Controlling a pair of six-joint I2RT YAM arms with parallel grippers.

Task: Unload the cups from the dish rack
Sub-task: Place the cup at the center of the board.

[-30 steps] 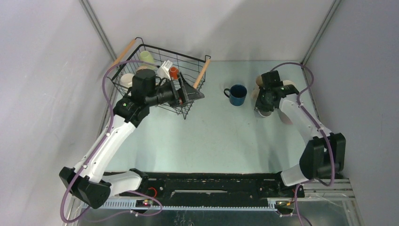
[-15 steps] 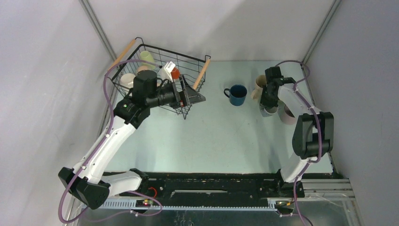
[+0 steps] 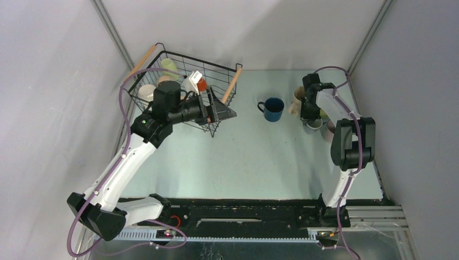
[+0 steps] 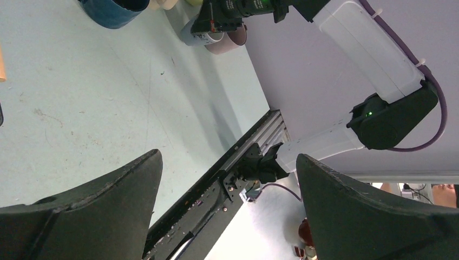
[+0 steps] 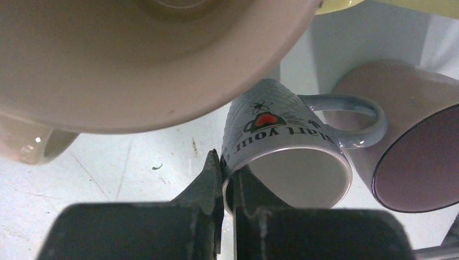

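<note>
Near half and centre of the tabletop (image 3: 238,162) are bare, so there's plenty of room there.

Left gripper (image 3: 221,108): fingers wide apart, nothing between them, hanging over the rack's near-right corner. Right gripper (image 5: 227,162): pinched tight on the rim of the printed cup (image 5: 287,146), one finger inside and one outside.

5 cups are out on the tabletop. Navy cup (image 3: 272,108) stands alone mid-table, upright, mouth up, handle pointing left at the rack. The other four are bunched by the right edge: printed cup, mauve cup (image 3: 329,131), yellow cup (image 3: 323,114), cream cup (image 3: 297,97). The printed cup's handle points at the mauve cup, just beside it, and its mouth faces the wrist camera. Can't tell if it's off the surface. That cluster is tight, and the right wall (image 3: 411,108) is close.

Rack (image 3: 214,64) sits at the far-left corner, skewed to the table edges, long axis roughly left-right. It has 2 wooden handles (image 3: 233,84), one at each end. 5 cups show inside: pale green (image 3: 169,65), two cream (image 3: 145,91), white (image 3: 189,81), orange (image 3: 201,84). The left arm (image 3: 130,157) covers part of the rack.
</note>
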